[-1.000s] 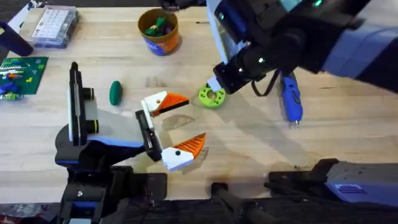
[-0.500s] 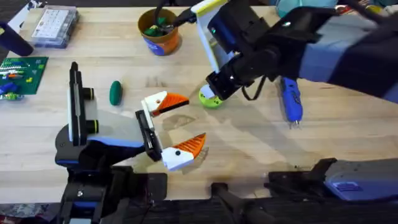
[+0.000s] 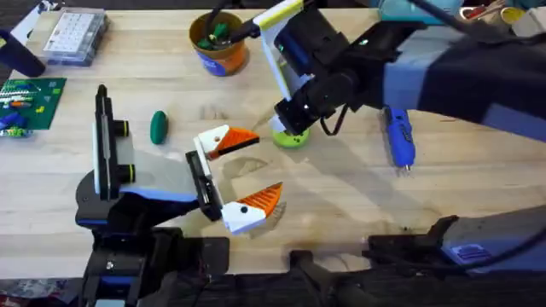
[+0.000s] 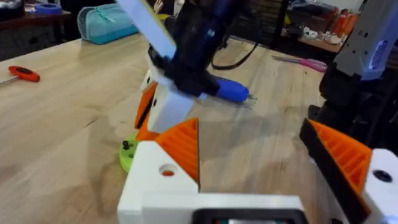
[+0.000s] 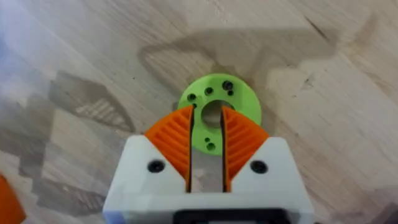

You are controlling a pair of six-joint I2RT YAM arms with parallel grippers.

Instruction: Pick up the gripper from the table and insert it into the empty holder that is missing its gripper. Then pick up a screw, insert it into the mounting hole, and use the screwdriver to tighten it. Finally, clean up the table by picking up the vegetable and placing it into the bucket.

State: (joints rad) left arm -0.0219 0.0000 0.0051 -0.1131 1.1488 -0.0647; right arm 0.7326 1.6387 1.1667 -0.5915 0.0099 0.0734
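Starting at the left, my left gripper (image 3: 249,175) is held well above the pale wooden table (image 3: 341,196), its white fingers with orange ribbed pads spread wide and holding nothing. Just left of it and slightly farther off lies the small smooth dark green oval vegetable (image 3: 159,127), untouched on the wood; the round yellow-orange bucket (image 3: 218,43) with a blue base stands far from me, near the table's far edge, with bits already inside.

Toward the middle, my right gripper (image 5: 206,140) hangs directly over the lime-green round disc with holes (image 5: 219,112), fingers nearly together with only a slim gap, and nothing pinched that I can see. I judge I'm in the early pick-up step, lining up on this disc. Next I'd need to settle lower and close on its rim or centre hole squarely.

To the right, the blue pen-shaped electric screwdriver (image 3: 398,135) lies flat, thin metal tip pointing toward me.
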